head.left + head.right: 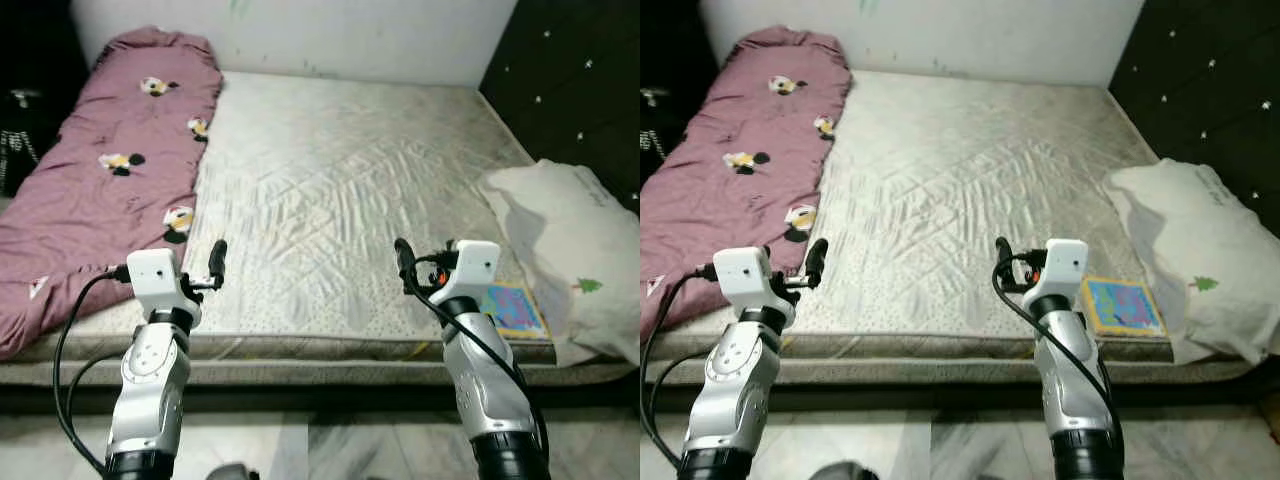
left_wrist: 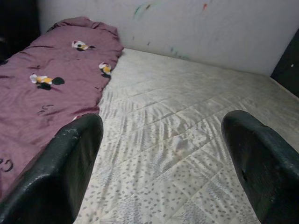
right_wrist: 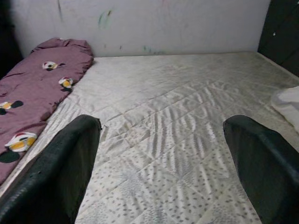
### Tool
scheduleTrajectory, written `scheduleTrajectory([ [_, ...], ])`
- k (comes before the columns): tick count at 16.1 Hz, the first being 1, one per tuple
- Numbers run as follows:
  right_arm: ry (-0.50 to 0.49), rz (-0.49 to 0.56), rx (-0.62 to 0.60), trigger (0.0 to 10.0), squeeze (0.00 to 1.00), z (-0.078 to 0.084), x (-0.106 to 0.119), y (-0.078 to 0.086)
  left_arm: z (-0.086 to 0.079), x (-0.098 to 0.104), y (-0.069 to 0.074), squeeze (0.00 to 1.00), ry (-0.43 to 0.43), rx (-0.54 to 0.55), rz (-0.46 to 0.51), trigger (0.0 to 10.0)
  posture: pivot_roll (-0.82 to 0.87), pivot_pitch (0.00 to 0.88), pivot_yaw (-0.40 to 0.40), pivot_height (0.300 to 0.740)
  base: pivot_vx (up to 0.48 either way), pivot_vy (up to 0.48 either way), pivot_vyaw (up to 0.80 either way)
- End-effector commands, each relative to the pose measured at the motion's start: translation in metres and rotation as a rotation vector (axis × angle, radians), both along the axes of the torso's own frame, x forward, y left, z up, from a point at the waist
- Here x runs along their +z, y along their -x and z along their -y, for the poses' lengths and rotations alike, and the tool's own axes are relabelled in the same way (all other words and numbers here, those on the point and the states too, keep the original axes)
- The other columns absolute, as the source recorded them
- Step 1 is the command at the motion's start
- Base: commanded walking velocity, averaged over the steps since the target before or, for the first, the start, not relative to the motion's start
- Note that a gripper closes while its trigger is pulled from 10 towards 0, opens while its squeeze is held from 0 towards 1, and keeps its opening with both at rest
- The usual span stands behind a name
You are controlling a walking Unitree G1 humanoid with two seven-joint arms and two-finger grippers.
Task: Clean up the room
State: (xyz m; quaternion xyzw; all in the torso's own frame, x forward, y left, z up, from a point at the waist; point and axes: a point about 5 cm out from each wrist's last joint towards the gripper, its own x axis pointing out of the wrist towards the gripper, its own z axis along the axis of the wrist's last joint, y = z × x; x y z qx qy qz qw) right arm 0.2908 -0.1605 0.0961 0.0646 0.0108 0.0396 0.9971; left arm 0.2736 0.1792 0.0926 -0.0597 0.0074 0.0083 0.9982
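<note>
Bedroom, robot standing at the foot edge of a bare quilted mattress [image 1: 340, 180] with a white wall behind it and a dark padded headboard panel [image 1: 570, 80] on the robot's right. Nothing is being handled yet. Things that are waiting to be tidied, as far as can be judged: a maroon blanket [image 1: 100, 170] with cartoon prints is lying bunched along the left side of the mattress, a white pillow [image 1: 570, 250] is slumping at the right edge, and a colourful picture book [image 1: 1122, 305] is sitting flat at the near right corner, just beside the pillow. Judgement: cleanup is at its start, with blanket, pillow and book all out of place.

Left gripper [image 1: 216, 262] is hovering over the near left part of the mattress, close to the blanket's edge, fingers spread wide and empty. Right gripper [image 1: 403, 262] is hovering near the book's corner, fingers likewise spread, touching nothing. Floor tiles are showing below the bed frame.
</note>
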Motion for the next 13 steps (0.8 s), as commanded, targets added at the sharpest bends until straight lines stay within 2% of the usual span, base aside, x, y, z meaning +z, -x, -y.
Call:
scheduleTrajectory([
  [1,0.010,0.006,-0.005,10.0,0.00,0.0034,0.0017,-0.0014,0.0036,0.0050,-0.0007,0.00,0.001,-0.023,0.027,10.0,-0.03,0.000,-0.068,0.740,0.368,0.000,0.00],
  [10,0.021,0.005,-0.011,10.0,0.00,0.0046,0.0024,-0.0014,0.0053,0.0039,-0.0008,0.00,0.008,-0.035,0.017,10.0,-0.03,0.000,-0.071,0.740,0.369,0.000,0.00],
  [13,0.022,0.001,-0.016,10.0,0.00,0.0049,0.0022,-0.0018,0.0044,0.0025,-0.0015,0.00,-0.006,-0.016,0.000,10.0,-0.03,0.000,-0.071,0.740,0.099,0.000,0.00],
])
